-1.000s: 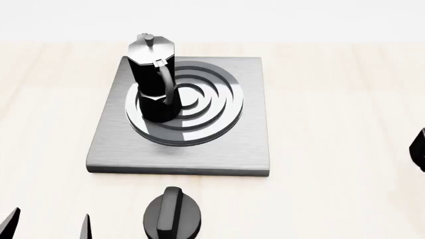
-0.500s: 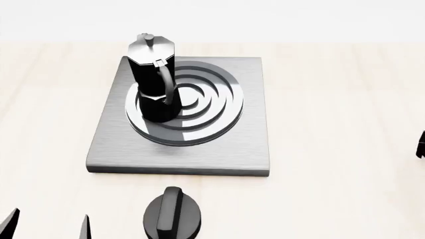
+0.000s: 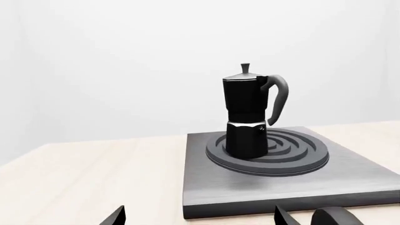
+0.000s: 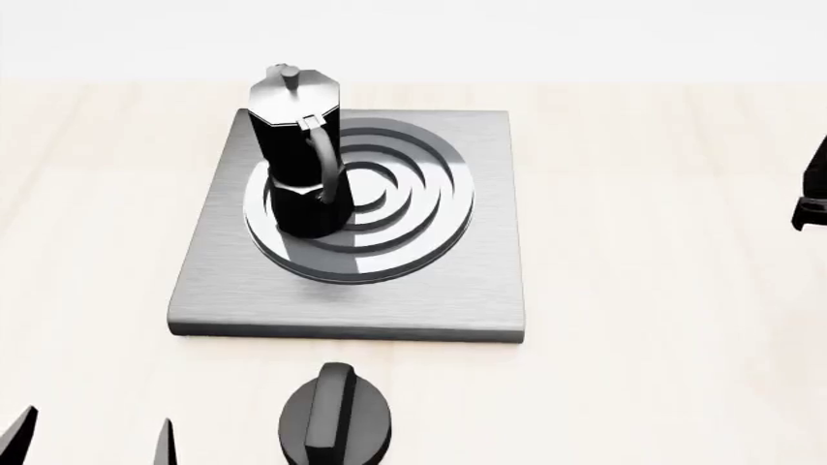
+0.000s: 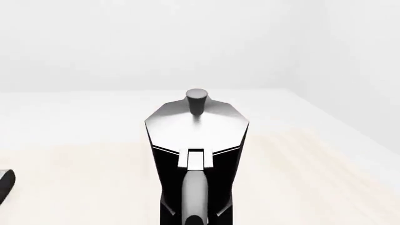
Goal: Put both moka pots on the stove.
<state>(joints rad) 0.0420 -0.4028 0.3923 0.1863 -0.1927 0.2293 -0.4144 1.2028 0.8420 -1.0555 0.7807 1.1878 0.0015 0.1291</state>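
Observation:
One moka pot (image 4: 300,155) stands upright on the left part of the stove's ring burner (image 4: 362,199); it also shows in the left wrist view (image 3: 247,117). The stove (image 4: 485,281) is a grey square plate. The second moka pot (image 5: 196,154) fills the right wrist view, handle toward the camera. My right gripper (image 5: 195,221) is closed in on that handle, its fingers hidden. A dark shape (image 4: 811,189) at the head view's right edge is this pot or gripper. My left gripper (image 4: 91,441) is open and empty, short of the stove's near edge (image 3: 196,218).
A short round black knob (image 4: 333,421) lies on the light wooden table (image 4: 646,339) in front of the stove, right of my left gripper; its edge shows in the left wrist view (image 3: 334,216). A white wall stands behind the table.
The dark shape at the head view's right edge has moved away from me, toward the far side. The left gripper and the pot on the stove have not moved.

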